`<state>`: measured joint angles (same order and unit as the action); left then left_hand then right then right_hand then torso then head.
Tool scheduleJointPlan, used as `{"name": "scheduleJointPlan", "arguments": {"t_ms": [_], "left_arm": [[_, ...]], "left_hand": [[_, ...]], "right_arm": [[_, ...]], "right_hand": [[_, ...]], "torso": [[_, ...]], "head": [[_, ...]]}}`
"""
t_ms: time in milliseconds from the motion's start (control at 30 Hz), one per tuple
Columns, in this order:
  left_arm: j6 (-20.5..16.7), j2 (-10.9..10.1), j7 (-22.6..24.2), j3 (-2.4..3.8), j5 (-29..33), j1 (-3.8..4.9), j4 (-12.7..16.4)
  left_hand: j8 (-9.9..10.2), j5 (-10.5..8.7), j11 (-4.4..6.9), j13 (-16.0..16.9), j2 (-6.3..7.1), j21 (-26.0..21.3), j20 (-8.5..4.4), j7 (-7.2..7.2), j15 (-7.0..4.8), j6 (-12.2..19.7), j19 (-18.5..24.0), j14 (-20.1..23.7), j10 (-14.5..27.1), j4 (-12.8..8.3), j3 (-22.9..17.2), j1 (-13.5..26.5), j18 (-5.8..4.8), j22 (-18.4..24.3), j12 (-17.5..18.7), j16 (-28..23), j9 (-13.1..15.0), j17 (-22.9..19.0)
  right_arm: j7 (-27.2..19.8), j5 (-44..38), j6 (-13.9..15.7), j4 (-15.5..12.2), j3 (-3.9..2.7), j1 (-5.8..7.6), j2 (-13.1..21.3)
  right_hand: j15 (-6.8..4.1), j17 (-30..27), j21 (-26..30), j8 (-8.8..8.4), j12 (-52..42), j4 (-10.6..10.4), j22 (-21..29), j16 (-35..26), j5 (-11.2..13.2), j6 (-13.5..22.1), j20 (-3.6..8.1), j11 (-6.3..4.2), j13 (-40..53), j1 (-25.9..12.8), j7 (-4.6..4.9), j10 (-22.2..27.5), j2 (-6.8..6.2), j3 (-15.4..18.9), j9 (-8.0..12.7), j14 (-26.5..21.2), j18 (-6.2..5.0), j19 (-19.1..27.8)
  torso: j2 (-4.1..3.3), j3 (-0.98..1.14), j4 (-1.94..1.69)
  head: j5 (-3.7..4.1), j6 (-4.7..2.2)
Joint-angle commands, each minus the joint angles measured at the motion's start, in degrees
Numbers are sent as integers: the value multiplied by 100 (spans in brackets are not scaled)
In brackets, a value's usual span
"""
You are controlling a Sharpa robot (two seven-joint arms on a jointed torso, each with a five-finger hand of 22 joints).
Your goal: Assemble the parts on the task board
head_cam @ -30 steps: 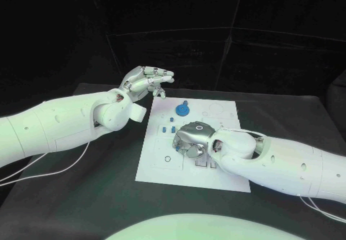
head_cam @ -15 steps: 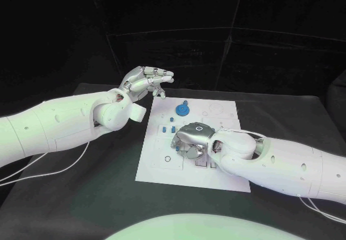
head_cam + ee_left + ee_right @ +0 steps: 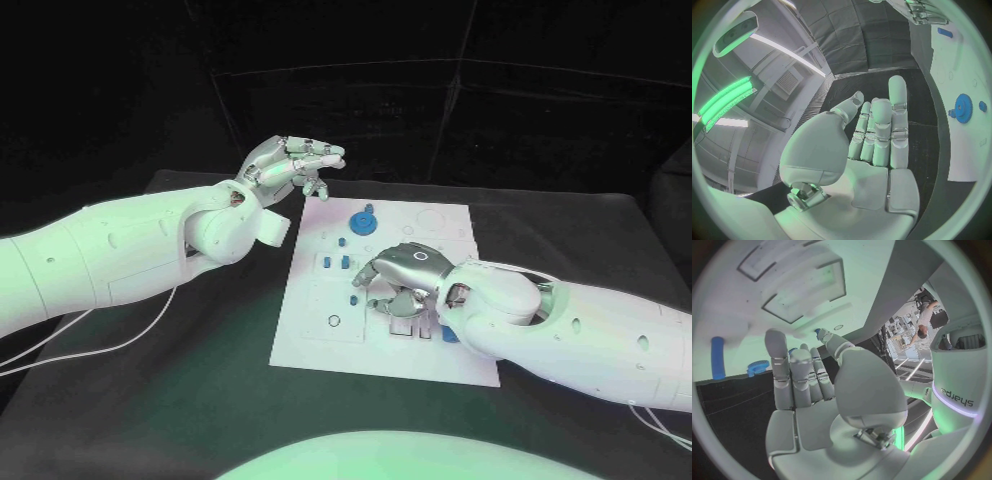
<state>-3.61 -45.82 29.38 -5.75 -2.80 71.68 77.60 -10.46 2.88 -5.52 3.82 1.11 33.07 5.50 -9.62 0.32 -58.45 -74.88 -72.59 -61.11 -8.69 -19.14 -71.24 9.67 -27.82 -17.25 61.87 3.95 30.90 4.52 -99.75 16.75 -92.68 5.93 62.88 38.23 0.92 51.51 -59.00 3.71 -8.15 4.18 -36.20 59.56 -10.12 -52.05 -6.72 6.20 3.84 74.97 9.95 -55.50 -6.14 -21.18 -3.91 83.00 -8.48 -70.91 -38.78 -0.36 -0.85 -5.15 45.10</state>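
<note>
The white task board [image 3: 325, 335] lies mid-table. On it stand a blue gear [image 3: 365, 220] at the far end and small blue parts [image 3: 336, 262] near its left edge. My right hand [image 3: 405, 275] hovers palm-down over the board's middle, fingers apart and pointing at the board, with nothing clearly held. In the right wrist view the fingers [image 3: 795, 375] stretch toward the board [image 3: 767, 315], a blue peg [image 3: 717, 357] and the gear [image 3: 757, 367]. My left hand [image 3: 296, 160] is raised beyond the board's far left corner, with its palm [image 3: 867, 170] bare and the gear [image 3: 964, 107] off to one side.
Another small blue part [image 3: 353, 297] lies just left of my right hand, and one more [image 3: 450, 335] lies by its wrist. The black table [image 3: 173, 380] spreads wide to the left of the board. Thin cables [image 3: 87, 345] trail under my left arm.
My right hand has shifted a little to the right over the board. My left hand stays raised in almost the same place.
</note>
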Motion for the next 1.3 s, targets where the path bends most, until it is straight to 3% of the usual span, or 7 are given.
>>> {"name": "scheduleJointPlan", "arguments": {"t_ms": [33,200,300,367,500,733,1300], "left_arm": [[81,-5,13,1,13,6,-3],[86,-7,13,-3,13,6,-5],[92,-5,12,-7,13,5,-8],[96,0,12,-11,13,5,-8],[107,7,14,-15,13,5,0],[123,17,13,-18,13,4,-1],[137,13,20,-20,12,4,-6]], "left_hand": [[27,22,-14,-3,-8,-20,44,-21,20,10,7,29,34,5,27,-46,72,9,13,-32,-3,-4],[28,23,-15,-3,-10,-24,45,-22,21,13,7,32,39,3,30,-49,72,12,13,-32,-3,-6],[29,23,-16,-3,-11,-27,46,-22,22,15,8,33,42,2,31,-51,71,13,14,-33,-3,-8],[29,23,-16,-3,-11,-27,46,-22,22,15,8,33,42,2,31,-51,71,13,14,-33,-3,-8],[29,23,-16,-3,-11,-27,46,-22,22,15,8,33,42,2,31,-51,71,13,14,-33,-3,-8],[29,23,-16,-3,-11,-27,46,-22,22,15,8,33,42,2,31,-51,71,13,14,-33,-3,-8],[28,23,-15,-1,-21,-32,47,-21,23,12,7,36,41,0,32,-60,72,17,10,-33,-1,-10]], "right_arm": [[-100,202,497,-138,-64,44,174],[22,403,396,-300,-226,140,529],[111,461,250,-344,-281,209,710],[176,457,122,-359,-307,250,839],[282,409,-86,-333,-329,286,994],[374,337,-277,-173,-339,304,1026],[392,321,-748,101,-337,305,866]], "right_hand": [[-30,-22,20,1,-55,-20,-17,-37,-78,52,26,-12,-1,44,-40,-69,10,62,1,11,-73,-26],[-36,-42,33,2,-70,-62,-8,-46,-95,74,34,-18,-12,9,-49,-43,-1,149,0,24,-71,-45],[-35,-55,46,-2,-66,-75,4,-53,-93,90,36,-16,-17,5,-51,1,-16,208,2,29,-71,-51],[-34,-82,76,-15,-57,-68,37,-68,-101,208,33,-6,-17,51,-71,93,-19,281,13,34,-71,-53],[-28,-109,103,-15,-59,-65,69,-85,-105,268,31,-1,-17,84,-94,154,-16,335,13,34,-75,-51],[-28,-135,116,17,-88,-60,79,-100,-113,217,31,-1,-11,141,-100,174,23,364,-4,35,-77,-62],[-72,-32,-86,143,-377,-103,-250,33,-122,-220,68,-51,-13,256,-68,-275,190,280,-52,100,-19,-271]], "torso": [[0,-5,-11],[-3,-4,-11],[-2,-1,0],[-1,-4,-4],[-10,-8,-12],[-16,2,-24],[-20,-1,-4]], "head": [[26,-43],[53,-98],[66,-119],[116,-146],[174,-181],[180,-219],[121,-156]]}}
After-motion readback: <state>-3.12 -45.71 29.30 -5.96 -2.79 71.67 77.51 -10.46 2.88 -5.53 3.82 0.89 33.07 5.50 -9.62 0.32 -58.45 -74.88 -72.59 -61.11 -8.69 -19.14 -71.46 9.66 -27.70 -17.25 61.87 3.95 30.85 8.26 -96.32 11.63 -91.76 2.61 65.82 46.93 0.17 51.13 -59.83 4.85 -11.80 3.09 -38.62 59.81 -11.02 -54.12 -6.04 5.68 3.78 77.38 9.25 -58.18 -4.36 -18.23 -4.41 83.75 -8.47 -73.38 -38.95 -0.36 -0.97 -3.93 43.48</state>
